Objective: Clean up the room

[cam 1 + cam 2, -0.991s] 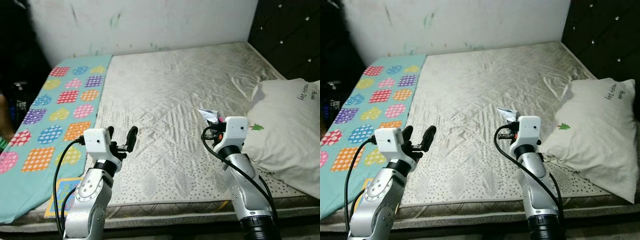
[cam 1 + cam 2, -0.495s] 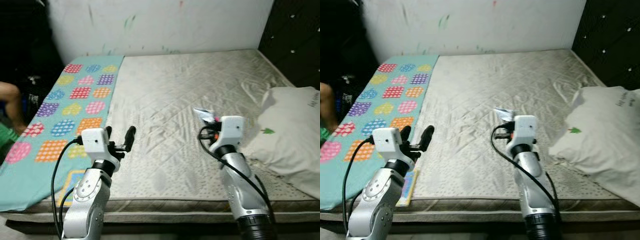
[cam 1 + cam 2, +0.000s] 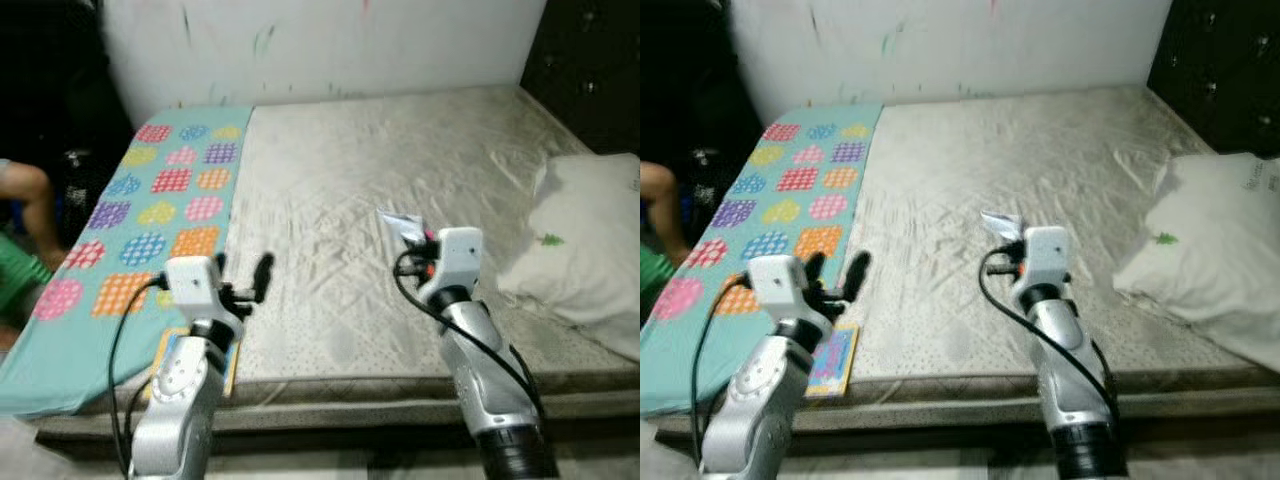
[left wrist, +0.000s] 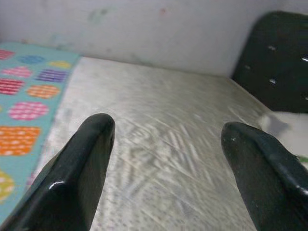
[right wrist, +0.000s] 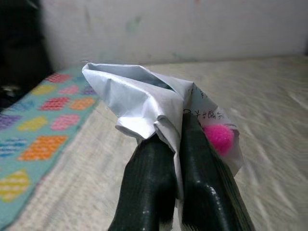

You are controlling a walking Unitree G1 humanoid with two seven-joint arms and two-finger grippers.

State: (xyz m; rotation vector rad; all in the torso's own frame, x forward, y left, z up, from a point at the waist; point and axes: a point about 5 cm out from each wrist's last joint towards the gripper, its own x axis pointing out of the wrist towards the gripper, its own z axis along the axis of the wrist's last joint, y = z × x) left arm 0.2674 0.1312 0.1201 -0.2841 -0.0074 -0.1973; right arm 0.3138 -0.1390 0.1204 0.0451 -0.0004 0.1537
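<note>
Bare quilted mattress (image 3: 400, 170) fills the bed, with a teal patterned blanket (image 3: 140, 215) along the robot's left edge, a white pillow (image 3: 590, 240) on the right, and a small colourful book (image 3: 832, 360) near the front left corner. Raised above the mattress, the right tool (image 5: 178, 139) is clenched on a crumpled white paper wrapper (image 5: 144, 103) with a pink bit inside; it looks light, thin and easily torn, so the pinch through its bunched middle seems the safest hold. Beside the blanket, the left tool (image 4: 166, 159) hangs released, fingers wide apart, holding nothing.
</note>
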